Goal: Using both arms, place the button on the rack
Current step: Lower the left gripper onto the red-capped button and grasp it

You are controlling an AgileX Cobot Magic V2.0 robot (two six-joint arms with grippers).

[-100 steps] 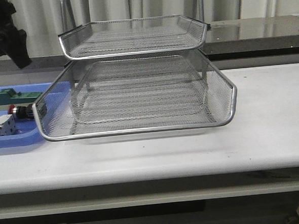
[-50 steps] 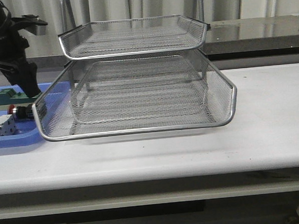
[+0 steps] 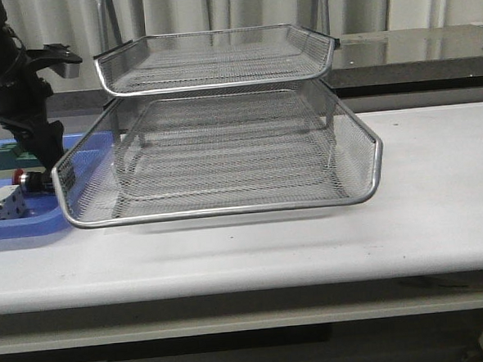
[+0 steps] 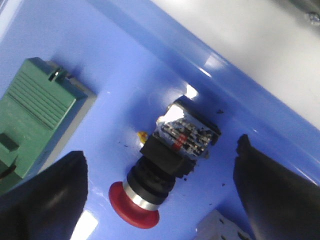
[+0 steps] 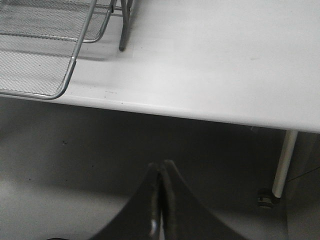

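A blue tray (image 3: 15, 226) lies on my white table (image 3: 439, 193), at its left end. In the tray I see a green block (image 4: 31, 117) and a white boxy part (image 3: 3, 204) nearer the front. Behind the table runs a dark counter (image 3: 430, 50) before pale curtains (image 3: 214, 6).

Left gripper (image 4: 160, 200) jaws spread wide; right gripper (image 5: 160, 200) jaws closed.

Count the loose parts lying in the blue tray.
3: the button on its side, a green block beside it, and a white component at the blue tray's front. The left arm may hide more.
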